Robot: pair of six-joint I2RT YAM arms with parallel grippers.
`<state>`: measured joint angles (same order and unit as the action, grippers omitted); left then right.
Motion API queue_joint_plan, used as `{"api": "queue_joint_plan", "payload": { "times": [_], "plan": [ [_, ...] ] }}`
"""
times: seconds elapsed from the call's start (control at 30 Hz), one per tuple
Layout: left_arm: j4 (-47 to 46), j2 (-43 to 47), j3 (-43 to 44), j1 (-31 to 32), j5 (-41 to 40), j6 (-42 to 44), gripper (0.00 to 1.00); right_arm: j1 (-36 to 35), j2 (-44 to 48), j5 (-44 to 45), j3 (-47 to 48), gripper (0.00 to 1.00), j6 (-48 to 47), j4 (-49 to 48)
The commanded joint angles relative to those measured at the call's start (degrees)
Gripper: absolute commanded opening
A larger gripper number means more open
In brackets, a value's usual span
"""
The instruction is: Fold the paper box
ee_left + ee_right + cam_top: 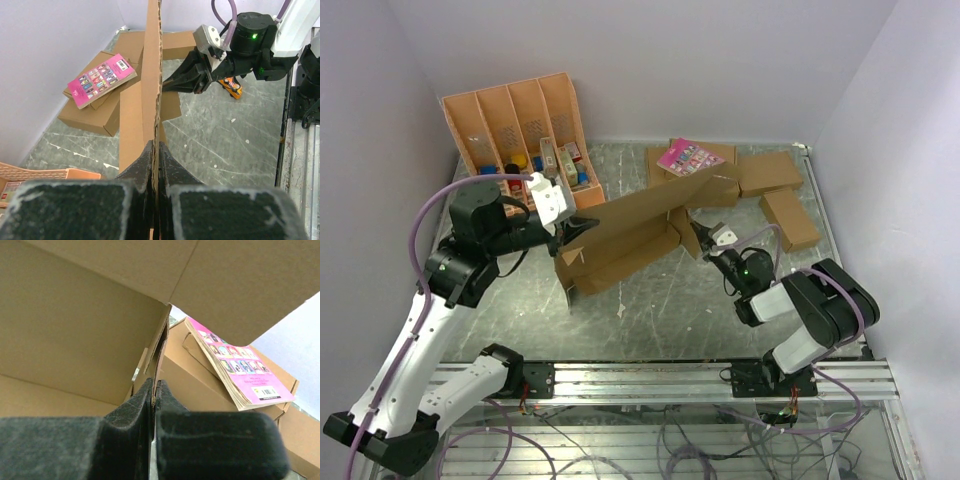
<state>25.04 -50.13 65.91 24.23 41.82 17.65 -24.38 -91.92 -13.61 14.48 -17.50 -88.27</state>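
The paper box (pixel 630 225) is sitting in the middle of the grey marbled surface (pixel 660 300), between the two arms. Its lower part is resting on the surface, while its tall panel (pixel 152 75) is standing upright on edge and running diagonally from one arm to the other.

The left gripper (pixel 156 150) is pinching the near end of that panel, with its jaws narrowed tight on the corrugated edge. The right gripper (pixel 154 387) is clamping a cardboard edge at the box's far end, its jaws equally narrow on the sheet.

Behind the box, a pink book (pixel 690 156) is lying on top of a cluster of small brown boxes (pixel 770 172) near the back right corner. An orange-tan compartment tray (pixel 515 125) is leaning against the wall at the back left, with small coloured items sitting in its lower slots.
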Motion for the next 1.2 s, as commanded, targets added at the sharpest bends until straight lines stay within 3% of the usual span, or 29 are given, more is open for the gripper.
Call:
{"api": "queue_joint_plan", "payload": {
  "times": [0.0,0.37,0.67,1.17],
  "plan": [
    [0.76,0.08,-0.49,0.16,0.81,-1.09,0.07,-1.12,0.62,-3.27,-3.78,0.0,-2.35,-16.02],
    [5.68,1.89,-0.97,0.2,-1.09,0.14,0.07,-2.16,5.05,-3.36,-6.0,0.06,-1.44,-10.78],
    [9.38,2.9,-2.78,0.19,-3.72,4.36,0.07,-2.68,11.98,0.9,0.73,0.03,3.89,9.33],
    [2.34,6.3,-6.38,0.2,-7.08,-14.52,0.07,-3.57,10.26,1.56,-3.11,0.02,-1.1,6.07]
  ]
}}
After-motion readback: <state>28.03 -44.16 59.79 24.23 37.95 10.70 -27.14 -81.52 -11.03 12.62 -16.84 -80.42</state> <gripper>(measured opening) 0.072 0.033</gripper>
